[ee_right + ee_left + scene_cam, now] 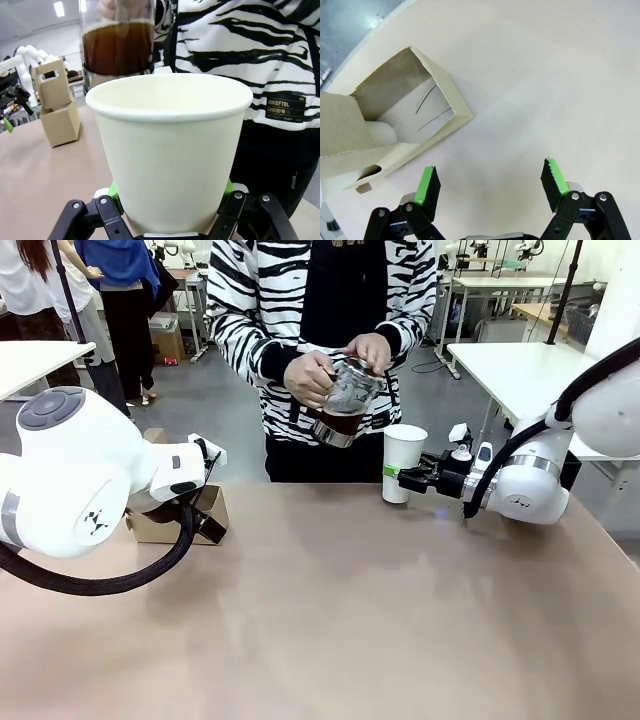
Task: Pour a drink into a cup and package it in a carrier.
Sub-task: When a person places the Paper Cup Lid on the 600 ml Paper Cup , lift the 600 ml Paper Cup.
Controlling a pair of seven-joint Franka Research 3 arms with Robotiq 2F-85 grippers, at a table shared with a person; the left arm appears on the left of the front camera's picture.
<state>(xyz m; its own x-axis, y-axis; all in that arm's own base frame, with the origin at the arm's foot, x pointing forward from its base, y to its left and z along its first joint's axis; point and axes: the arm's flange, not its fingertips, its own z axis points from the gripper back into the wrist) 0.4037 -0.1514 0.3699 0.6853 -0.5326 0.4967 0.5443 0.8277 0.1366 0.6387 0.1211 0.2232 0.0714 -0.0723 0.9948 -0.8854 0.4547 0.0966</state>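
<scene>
My right gripper (pixel 395 478) is shut on the white paper cup (pixel 403 462), holding it upright at the table's far edge; the cup (pixel 172 150) fills the right wrist view between the green pads. The person holds a glass pitcher (pixel 343 400) with both hands, just left of the cup and above it. The brown drink (pixel 340 423) sits in its lower part, and the drink (pixel 117 47) shows behind the cup's rim. The brown cardboard carrier (pixel 178 515) stands at the table's left, partly behind my left arm. My left gripper (pixel 490 187) hangs open over bare table beside the carrier (pixel 395 130).
The person in a striped top (pixel 330 300) stands at the far side of the table (pixel 350 620). White tables (pixel 520 365) stand in the room behind. The tabletop in front of both arms is bare.
</scene>
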